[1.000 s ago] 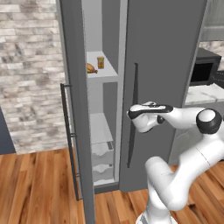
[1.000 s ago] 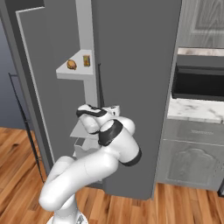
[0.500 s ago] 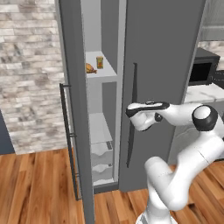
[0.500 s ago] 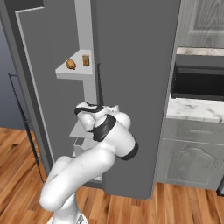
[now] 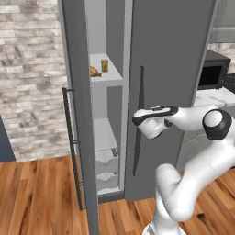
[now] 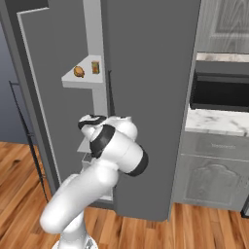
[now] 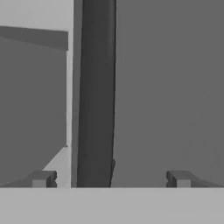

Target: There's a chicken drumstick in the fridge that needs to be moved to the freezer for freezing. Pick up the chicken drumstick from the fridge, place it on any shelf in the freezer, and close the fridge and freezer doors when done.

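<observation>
**Gripper spread at the door handle, drumstick on the upper shelf**

From my station I saw the gripper (image 7: 109,179) spread wide, its two dark fingertips (image 7: 41,179) well apart at the bottom of the hand view, with nothing between them but the long dark handle (image 7: 94,96) running straight up toward 12 o'clock. The handle stood slightly nearer the left tip than the right one. I could not tell whether either tip touched it.

In the left base view the hand (image 5: 149,120) was level, pointing toward 9 o'clock, with its front end right at the vertical handle (image 5: 137,124) of the wide door (image 5: 170,69). That door stood shut, with a gap to its left through which I saw the pale inside of the compartment.

The chicken drumstick (image 5: 95,71) lay on the upper shelf (image 5: 108,79) inside that gap, at about 11 o'clock from the hand and well apart from it. An upright orange carton (image 5: 104,65) stood just beside it, to its right. In the right base view the same pair appeared, the drumstick (image 6: 79,71) to the left of the carton (image 6: 96,67), both above the arm.

Lower down in the gap I made out pale drawers (image 5: 106,163). At the left a second door (image 5: 75,114) stood swung open, edge-on to me, with its thin bar handle (image 5: 69,142).
</observation>
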